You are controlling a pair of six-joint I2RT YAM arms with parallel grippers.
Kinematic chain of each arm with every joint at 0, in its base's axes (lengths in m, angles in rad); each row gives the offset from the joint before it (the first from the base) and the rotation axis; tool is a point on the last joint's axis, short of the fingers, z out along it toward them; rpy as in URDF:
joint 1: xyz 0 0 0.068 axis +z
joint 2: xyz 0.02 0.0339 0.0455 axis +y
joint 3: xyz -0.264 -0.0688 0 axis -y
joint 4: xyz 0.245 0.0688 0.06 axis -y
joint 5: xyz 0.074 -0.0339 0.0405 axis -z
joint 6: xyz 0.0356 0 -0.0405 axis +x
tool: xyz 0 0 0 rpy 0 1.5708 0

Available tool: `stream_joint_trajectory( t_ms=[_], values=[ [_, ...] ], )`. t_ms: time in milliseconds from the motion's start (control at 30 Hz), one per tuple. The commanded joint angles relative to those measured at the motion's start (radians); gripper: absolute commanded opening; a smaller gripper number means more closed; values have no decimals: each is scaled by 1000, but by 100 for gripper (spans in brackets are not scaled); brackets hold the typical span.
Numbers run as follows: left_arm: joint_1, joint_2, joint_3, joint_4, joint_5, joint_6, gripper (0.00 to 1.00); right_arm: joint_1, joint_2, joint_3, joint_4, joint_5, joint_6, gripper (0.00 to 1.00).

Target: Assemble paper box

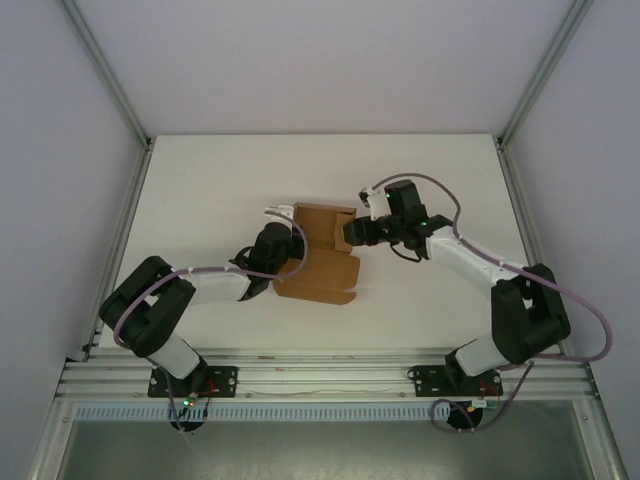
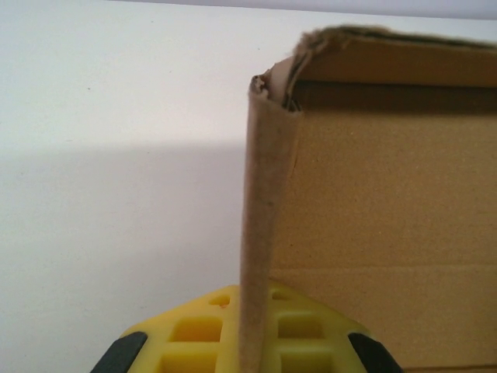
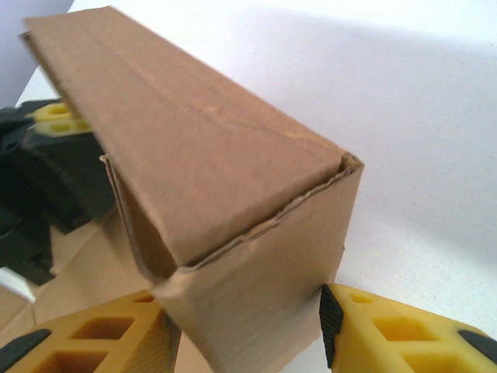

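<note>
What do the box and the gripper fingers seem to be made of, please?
The box: brown corrugated cardboard, matte; layered, frayed edges show at its corners. The right gripper has fingers likely of moulded yellow plastic, smooth, with square recesses; the black pad looks rubbery, though that is uncertain.

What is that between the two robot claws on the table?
The paper box, a half-folded brown cardboard piece, as the top view shows. The left gripper pinches one wall and the right gripper clasps its end.

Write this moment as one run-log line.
left pincer: clamps wall of brown cardboard paper box | right pincer: grips box end | state: partly folded
</note>
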Motion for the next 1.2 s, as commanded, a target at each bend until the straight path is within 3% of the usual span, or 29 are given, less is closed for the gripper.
stream_joint_trajectory(
  t_ms=[0,167,233,433,600,667,800,900,1000,1167],
  values=[
    [-21,-3,22,14,-5,18,0,15,48,27,77,69,64,49],
    [-32,14,28,10,-26,10,0,66,95,31,97,288,108,31],
    [-34,22,29,7,-30,3,0,91,116,30,101,403,133,20],
    [-41,41,53,-43,-84,-30,0,178,212,90,-36,949,285,0],
    [-43,57,68,-65,-103,-72,0,200,329,211,-319,1296,499,0],
    [-43,69,82,-79,-114,-93,0,210,358,244,-380,1374,546,0],
    [-43,92,105,-95,-102,-108,0,212,372,250,-343,1361,545,0],
    [-43,99,105,-82,-81,-111,0,210,333,150,-96,1194,418,19],
    [-43,101,107,-82,-64,-99,0,192,295,68,83,1022,365,23],
    [-42,96,96,-73,-54,-87,0,165,238,-10,228,900,344,16]
  ],
)
